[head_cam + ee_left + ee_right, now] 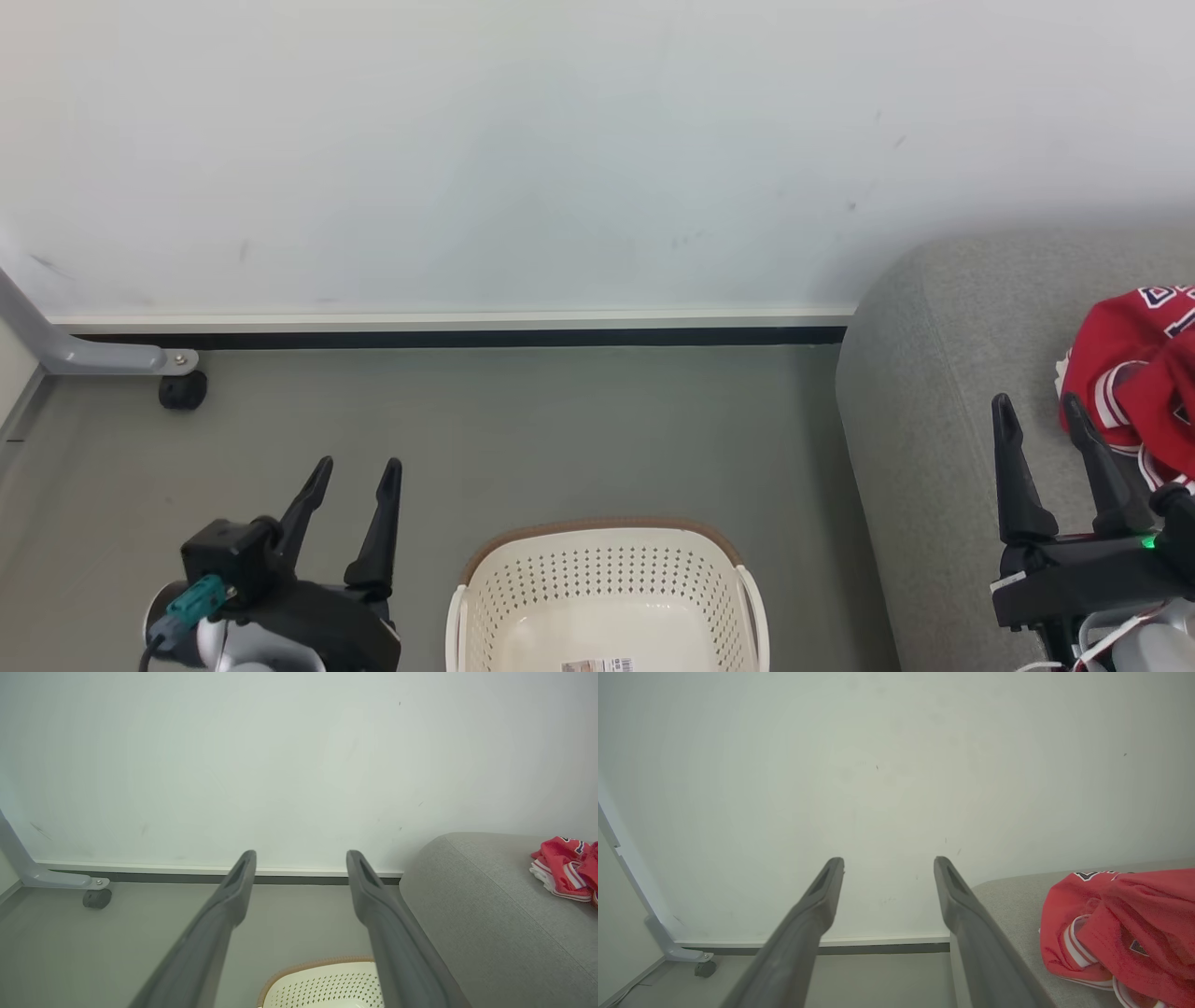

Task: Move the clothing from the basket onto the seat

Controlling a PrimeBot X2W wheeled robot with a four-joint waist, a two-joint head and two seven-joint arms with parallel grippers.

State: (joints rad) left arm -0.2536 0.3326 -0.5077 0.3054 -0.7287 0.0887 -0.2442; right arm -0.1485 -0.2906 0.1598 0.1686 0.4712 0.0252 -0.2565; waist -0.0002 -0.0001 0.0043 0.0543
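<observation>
The basket (pixel 607 579) is nearest, at the bottom middle of the head view. It is cream with lots of little holes and a brown rim. A sticker (pixel 597 665) with a bar code lies on its bottom, and its words are too small to read.

The left tool (pixel 358 467) is just left of the basket, over the floor (pixel 560 439). Its two dark fingers are spread wide and hold nothing. The right tool (pixel 1036 403) is over the seat (pixel 934 373), also spread wide and holding nothing, near the clothes (pixel 1134 373).

The clothes lie on the seat in a crumpled red heap with white and red stripes. Dark letters with white edges show at the top, but they are cut off and cannot be read.

The seat is big, grey and soft, with round edges. The floor is flat and grey-green. Farther back on the left is a grey leg (pixel 84 357) with a black wheel (pixel 182 390). The wall (pixel 560 140) behind is pale, with a few small marks.
</observation>
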